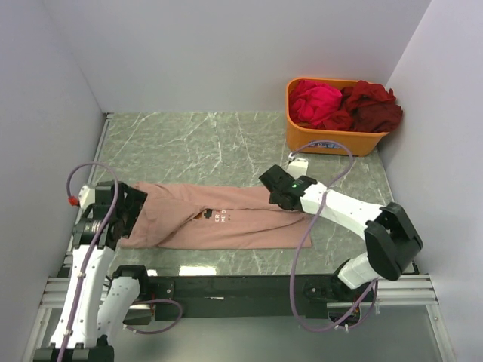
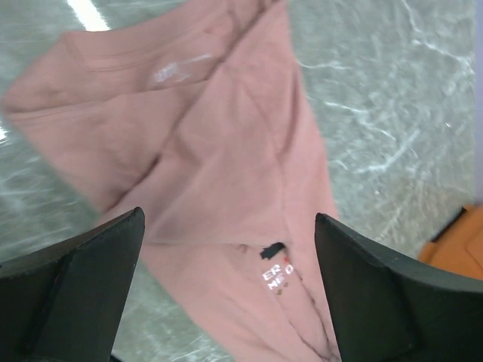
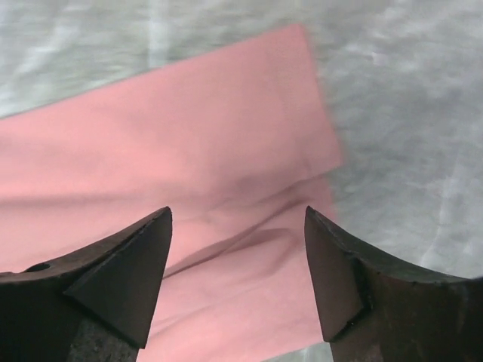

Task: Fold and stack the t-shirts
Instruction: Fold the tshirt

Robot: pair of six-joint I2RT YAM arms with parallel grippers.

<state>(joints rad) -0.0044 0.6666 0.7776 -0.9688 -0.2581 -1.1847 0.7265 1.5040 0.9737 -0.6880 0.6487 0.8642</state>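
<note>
A salmon-pink t-shirt (image 1: 219,222) lies folded lengthwise into a long strip on the marble table, white chest lettering near its middle. It fills the left wrist view (image 2: 226,166) and the right wrist view (image 3: 173,173). My left gripper (image 1: 124,215) is open above the shirt's left, collar end, holding nothing. My right gripper (image 1: 278,188) is open above the shirt's right, hem end, holding nothing. A magenta t-shirt (image 1: 317,102) and a dark red t-shirt (image 1: 373,105) lie crumpled in the tub.
An orange plastic tub (image 1: 332,142) stands at the back right corner; its edge shows in the left wrist view (image 2: 460,245). White walls close in the left, back and right. A black rail (image 1: 226,286) runs along the near table edge.
</note>
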